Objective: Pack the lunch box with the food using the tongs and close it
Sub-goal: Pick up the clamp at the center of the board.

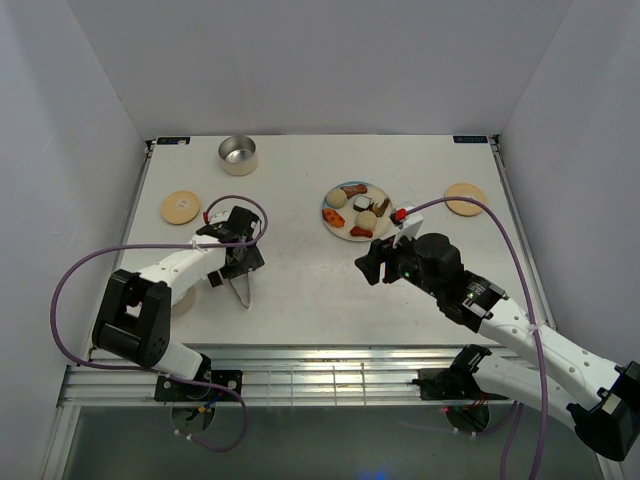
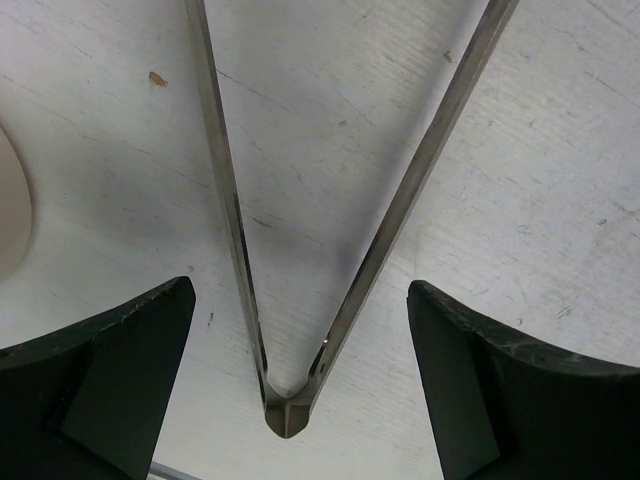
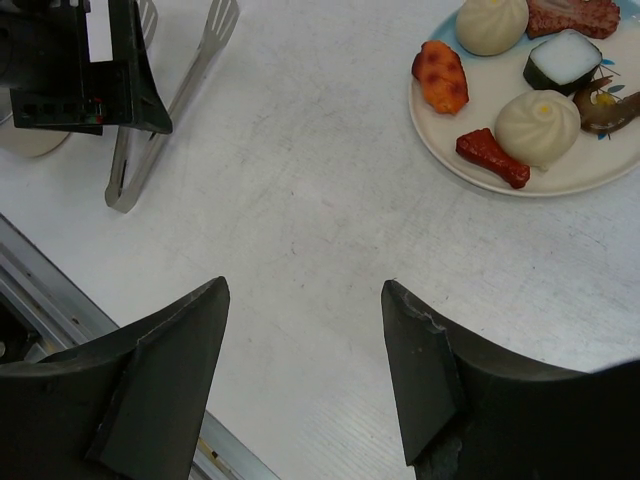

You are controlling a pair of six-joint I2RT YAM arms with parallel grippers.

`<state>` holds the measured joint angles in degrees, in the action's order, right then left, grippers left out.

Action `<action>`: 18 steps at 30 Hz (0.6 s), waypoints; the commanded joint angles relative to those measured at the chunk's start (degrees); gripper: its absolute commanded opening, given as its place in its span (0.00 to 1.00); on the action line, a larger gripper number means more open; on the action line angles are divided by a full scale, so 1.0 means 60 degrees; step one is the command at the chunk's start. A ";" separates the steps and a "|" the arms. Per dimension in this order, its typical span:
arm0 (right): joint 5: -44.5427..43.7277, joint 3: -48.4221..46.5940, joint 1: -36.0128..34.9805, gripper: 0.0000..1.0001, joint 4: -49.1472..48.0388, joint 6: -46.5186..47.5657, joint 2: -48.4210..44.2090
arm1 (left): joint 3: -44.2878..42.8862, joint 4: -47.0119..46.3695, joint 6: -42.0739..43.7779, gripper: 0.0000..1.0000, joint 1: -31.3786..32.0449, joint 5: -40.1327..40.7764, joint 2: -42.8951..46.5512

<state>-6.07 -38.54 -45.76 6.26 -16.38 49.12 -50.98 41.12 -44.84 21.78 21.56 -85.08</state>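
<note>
White walls close in a white table [image 1: 300, 290], scuffed and speckled in the wrist views. Low on the left of the top view, a pale round thing [image 1: 184, 300] is mostly hidden under the left arm [image 1: 180, 265]. Only its cream edge shows at the left border of the left wrist view [image 2: 10, 210], and what it is cannot be told.

The tongs [image 1: 241, 290] lie flat just below the left gripper [image 1: 238, 268]. In the top view their upper half is covered by the gripper. In the left wrist view their tips are cut off by the top edge. Their long axis runs roughly up and down the top view, with the joined end lowest and the arms spreading upward. The right wrist view shows the scalloped tips at its top left.

The left gripper is spread wide, one finger on each side of the joined end and clear of the metal. The right gripper [image 3: 305, 290] is also released, over bare table with nothing between its fingers.

The food [image 3: 538, 125], buns and orange-red, brown and dark bits, sits on a plate [image 3: 440, 150] cut off at the upper right. A steel tin [image 1: 238, 155] stands open at upper left, with one wooden lid [image 1: 180, 207] below it. A second wooden lid [image 1: 464, 198] lies right of the plate.

A white sticker [image 3: 97, 30] on the left wrist and blue tags [image 1: 173, 141] at the far corners are too small to read.
</note>
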 commanded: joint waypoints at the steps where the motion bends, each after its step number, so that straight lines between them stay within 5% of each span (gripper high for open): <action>1: -0.0161 0.0008 -0.0020 0.69 -0.0238 0.0094 -0.0218 | 0.0191 -0.0437 0.0060 0.98 -0.0187 -0.0019 0.0030; 18: -0.0176 0.0023 -0.0020 0.69 -0.0253 0.0123 -0.0248 | 0.0702 -0.1987 0.0645 0.96 -0.0480 -0.0429 -0.0133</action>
<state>-6.09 -38.52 -45.78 6.26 -16.27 48.34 -48.66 33.76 -43.05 19.57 20.38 -88.86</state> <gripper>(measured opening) 0.690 0.962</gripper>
